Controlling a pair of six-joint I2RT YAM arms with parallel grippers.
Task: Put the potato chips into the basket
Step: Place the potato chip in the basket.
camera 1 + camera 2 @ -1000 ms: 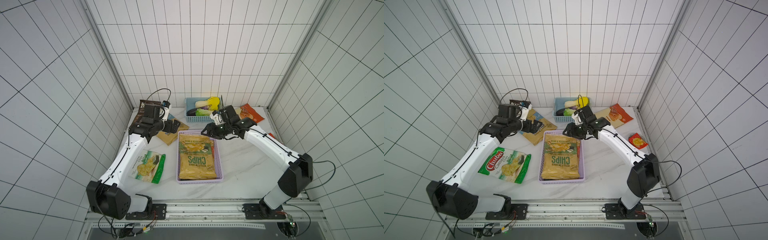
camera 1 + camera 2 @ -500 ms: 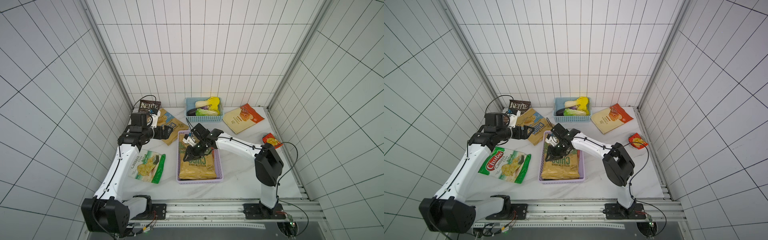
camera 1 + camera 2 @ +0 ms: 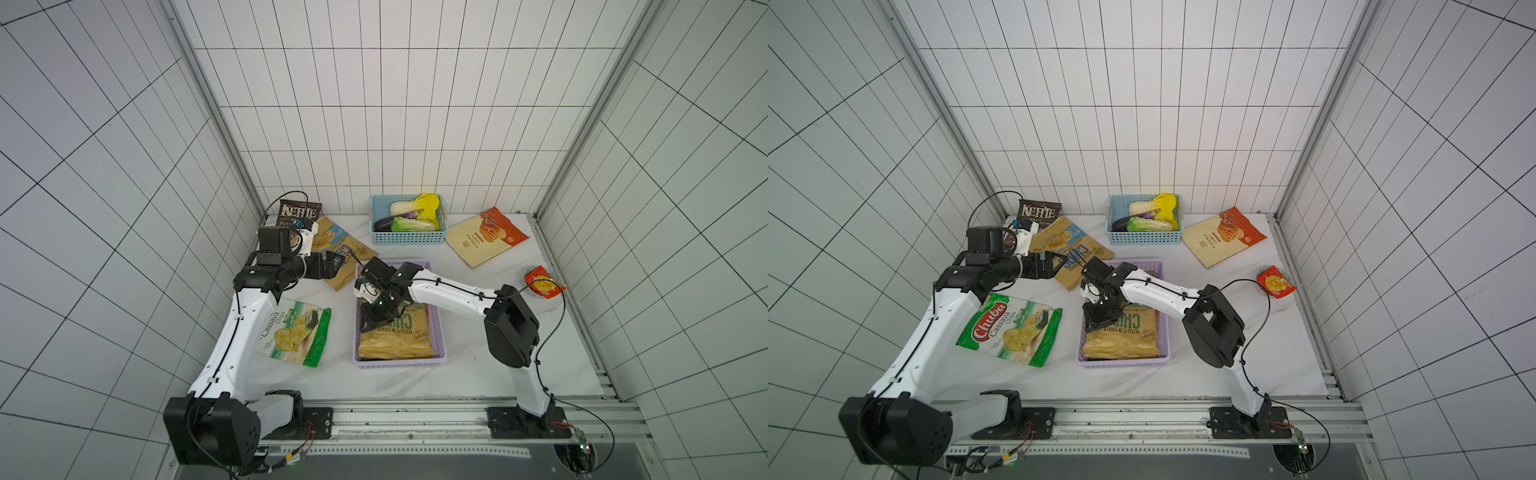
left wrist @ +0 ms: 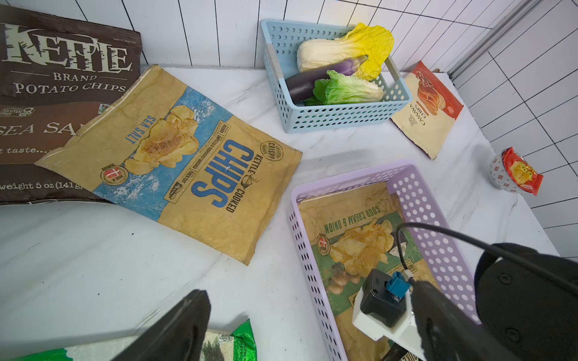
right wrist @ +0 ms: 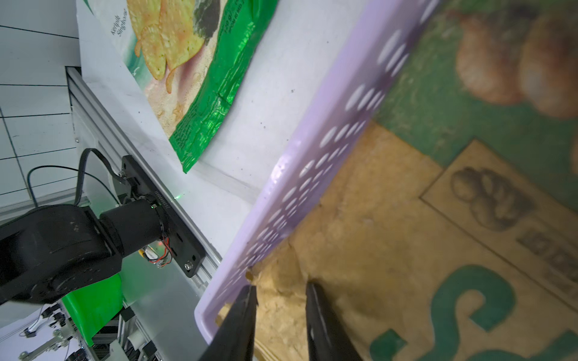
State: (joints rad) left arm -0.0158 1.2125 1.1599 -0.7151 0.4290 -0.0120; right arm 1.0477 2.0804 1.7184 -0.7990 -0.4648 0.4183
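- Right gripper [image 5: 279,286] is down inside the lilac basket [image 3: 399,362], jaws drawn narrow. Its tips are at the tan green-label chips bag [image 3: 399,336], close by the basket's left wall. Crumpled bag shows between the fingers, but whether they pinch it I cannot tell.
- That tan bag lies flat in the basket and covers most of its floor.
- Left gripper [image 3: 340,266] hangs spread wide and empty over the near edge of the tan blue-label bag [image 4: 187,156], just left of the basket's far corner.
- Out on the table: the dark brown Kettle bag [image 3: 300,212] at far left, overlapped by the blue-label bag. The white-green cassava bag [image 3: 297,332] lies left of the basket, and the cream cassava bag [image 3: 484,241] far right.
- The light blue basket [image 3: 409,240] of toy vegetables sits by the far wall, and a small red packet [image 3: 542,284] at the right edge.
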